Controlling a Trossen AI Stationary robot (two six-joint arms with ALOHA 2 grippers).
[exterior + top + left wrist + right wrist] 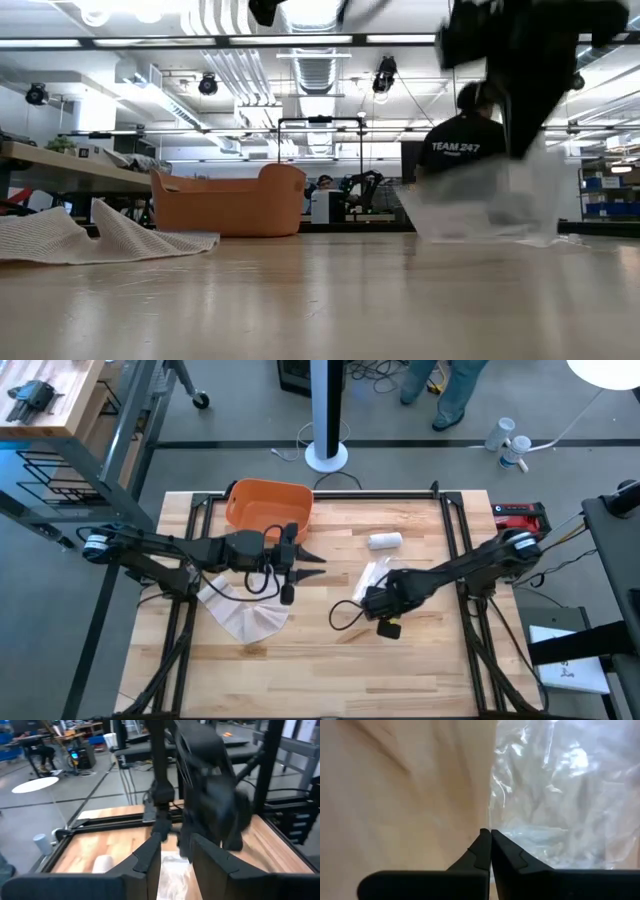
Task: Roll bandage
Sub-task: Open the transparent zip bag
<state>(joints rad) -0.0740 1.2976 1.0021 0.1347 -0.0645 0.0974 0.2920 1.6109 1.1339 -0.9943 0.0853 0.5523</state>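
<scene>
Presently we find the bandage [245, 618], a loose white mesh cloth, lying crumpled at lower left of centre in the high view, just below the left gripper [312, 565], whose fingers stand spread and empty; the right gripper [365, 600] sits mid-frame, fingers pressed together at the edge of a clear plastic wrapper [555, 795]. We judge the cloth light, limp and prone to bunching; a pinch at one free end seems best; a small white roll [385, 541] lies apart, above.
</scene>
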